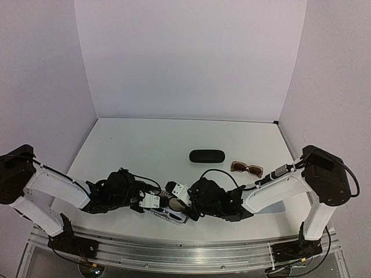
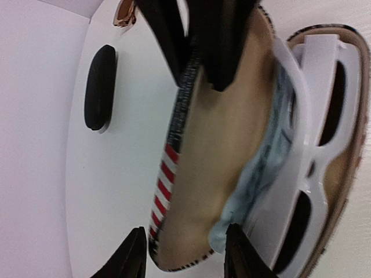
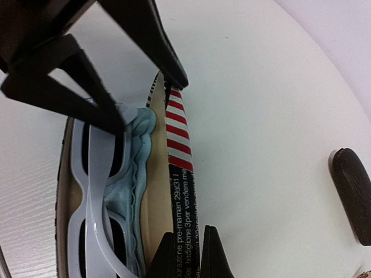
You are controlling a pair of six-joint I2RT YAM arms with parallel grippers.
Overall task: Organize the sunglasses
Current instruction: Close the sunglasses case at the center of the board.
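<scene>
The right gripper (image 3: pixel 188 238) is clenched on the thin raised lid wall of the striped case (image 2: pixel 214 145), a hard oval shell with red-and-white bars and black print outside and a smooth tan lining within. The left gripper (image 2: pixel 185 234) is released, its jaws apart astride the rounded end of that same lid; I cannot tell whether a finger touches it. Just beside both sets of jaws, in the other half of the shell, the white sunglasses (image 2: pixel 316 153) lie glossy and chunky with dark lenses, against a crumpled pale blue cloth (image 2: pixel 261 168). The wrist views show this best; overhead, the arms partly hide it. Beyond the jaws on the matte white table (image 1: pixel 145 145), the overhead view shows a smooth black oval case (image 1: pixel 207 156) and, just beside it, the translucent brown sunglasses (image 1: pixel 247 168).
</scene>
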